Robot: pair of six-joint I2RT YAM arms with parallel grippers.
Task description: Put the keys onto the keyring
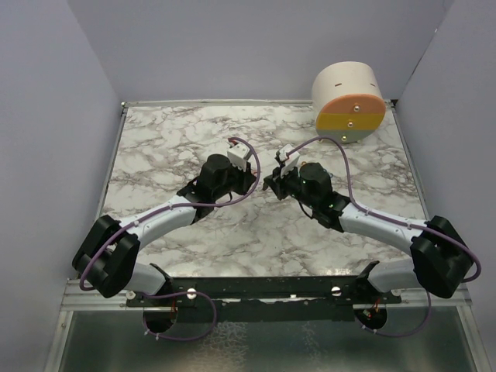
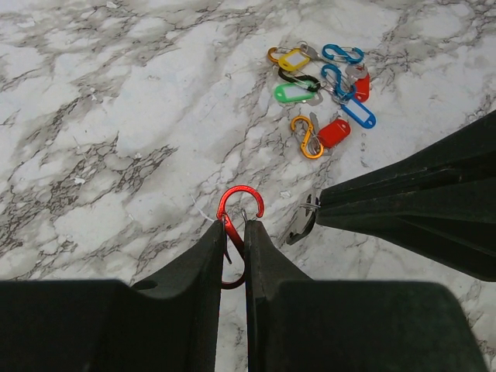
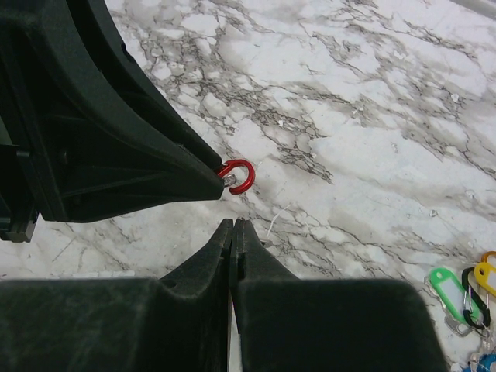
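Observation:
My left gripper (image 2: 235, 225) is shut on a red oval loop (image 2: 240, 194), whose curved top sticks out above the fingertips. My right gripper (image 2: 319, 208) reaches in from the right, shut on a small dark-rimmed key (image 2: 298, 226) with a metal ring, just right of the loop and apart from it. Farther off on the marble lies the heap: green (image 2: 293, 92), yellow (image 2: 294, 59), red (image 2: 335, 133) and blue (image 2: 358, 115) keys mixed with orange (image 2: 308, 137) and blue (image 2: 342, 53) loops of the keyring. In the top view both grippers (image 1: 252, 180) (image 1: 269, 182) meet mid-table.
A white drum (image 1: 349, 101) with an orange and yellow face stands at the back right corner. Grey walls close in the marble table (image 1: 170, 132) on three sides. The heap's green key (image 3: 448, 283) shows at the right wrist view's lower right.

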